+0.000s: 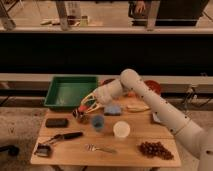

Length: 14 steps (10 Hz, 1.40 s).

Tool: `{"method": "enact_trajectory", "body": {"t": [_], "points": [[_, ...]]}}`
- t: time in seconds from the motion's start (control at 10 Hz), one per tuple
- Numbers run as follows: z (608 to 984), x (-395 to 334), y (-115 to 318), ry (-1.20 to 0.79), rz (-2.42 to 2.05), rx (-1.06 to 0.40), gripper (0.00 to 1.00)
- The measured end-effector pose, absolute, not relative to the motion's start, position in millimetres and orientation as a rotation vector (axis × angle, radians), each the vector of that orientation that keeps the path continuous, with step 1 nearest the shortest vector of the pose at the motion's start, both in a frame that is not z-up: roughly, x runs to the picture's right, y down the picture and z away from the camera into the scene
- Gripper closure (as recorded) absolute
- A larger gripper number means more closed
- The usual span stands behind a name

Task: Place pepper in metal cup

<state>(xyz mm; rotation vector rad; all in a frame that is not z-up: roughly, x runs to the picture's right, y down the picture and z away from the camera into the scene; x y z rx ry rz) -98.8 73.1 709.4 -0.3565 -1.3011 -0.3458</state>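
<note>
My gripper point(85, 106) hangs at the left of the wooden table, just in front of the green tray. Its pale fingers are shut on the small orange-red pepper point(82, 107). The gripper holds the pepper right above the small metal cup point(81, 117), which stands at the table's left middle and is partly hidden by the fingers. I cannot tell whether the pepper touches the cup's rim.
A blue cup point(97, 122) stands right of the metal cup, a white cup point(121, 129) further right. A green tray point(70, 91), blue sponge point(113, 109), banana point(135, 107), red bowl point(152, 86), grapes point(155, 149), fork point(100, 148), black block point(56, 122) and dark-handled tool point(65, 136) lie around.
</note>
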Motion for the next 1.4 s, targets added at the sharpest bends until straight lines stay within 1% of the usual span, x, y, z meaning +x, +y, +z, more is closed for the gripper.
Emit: {"method": "enact_trajectory", "body": {"t": [0.7, 1.4], "points": [[721, -149, 82, -1.427, -0.355, -0.362, 1.00], [729, -164, 85, -1.470, -0.362, -0.359, 1.00]]}}
